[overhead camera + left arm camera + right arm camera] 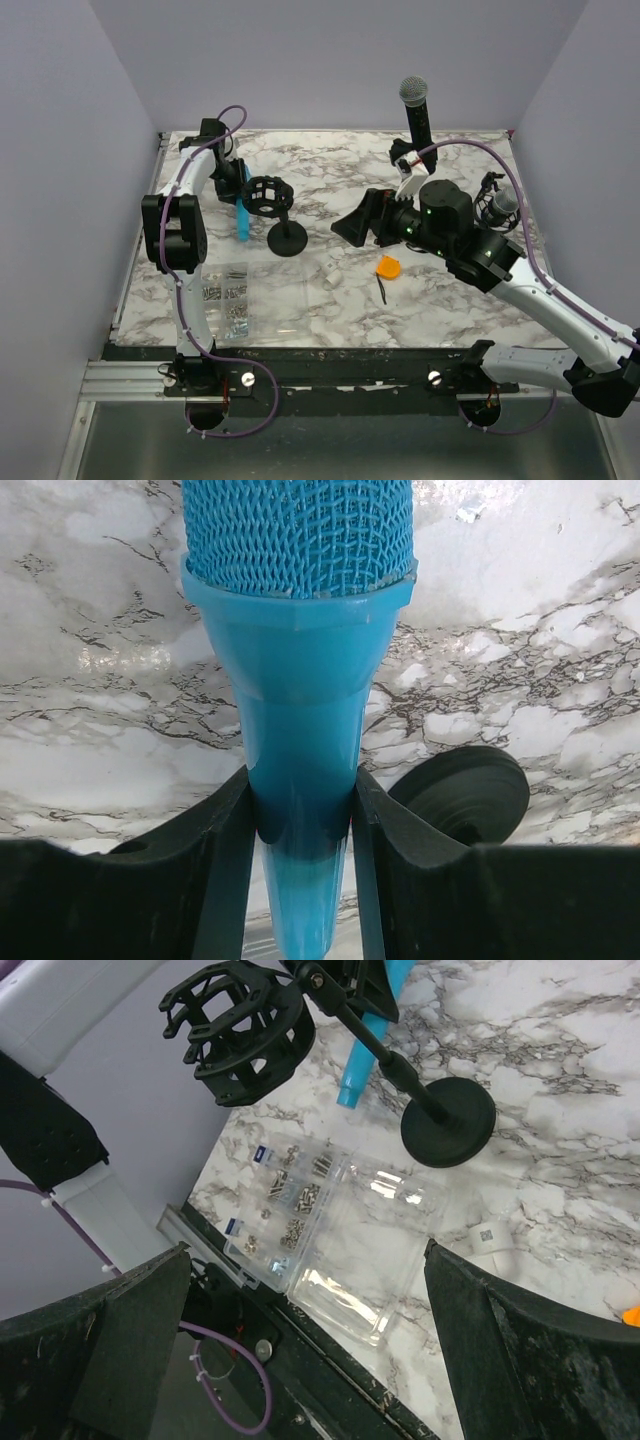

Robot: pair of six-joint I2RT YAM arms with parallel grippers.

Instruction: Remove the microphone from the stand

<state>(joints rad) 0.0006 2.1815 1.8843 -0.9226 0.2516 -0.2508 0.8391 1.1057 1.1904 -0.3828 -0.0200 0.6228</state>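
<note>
The black round-based metal microphone stand [288, 240] stands on the white marble table [330, 160], left of centre. The blue plastic microphone [243, 218] is just left of it, outside the cage, toward the left edge. The clear plastic screw box [228, 295] lies in front of both, near the front left corner. The small orange plastic piece [388, 267] lies right of centre. The black mesh-headed microphone [418, 115] stands upright at the back edge.

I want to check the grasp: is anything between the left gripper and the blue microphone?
Nothing visible. The left gripper has the blue microphone clamped by its handle, both fingers pressed against it. The stand's cradle sits empty right beside the microphone.
</note>
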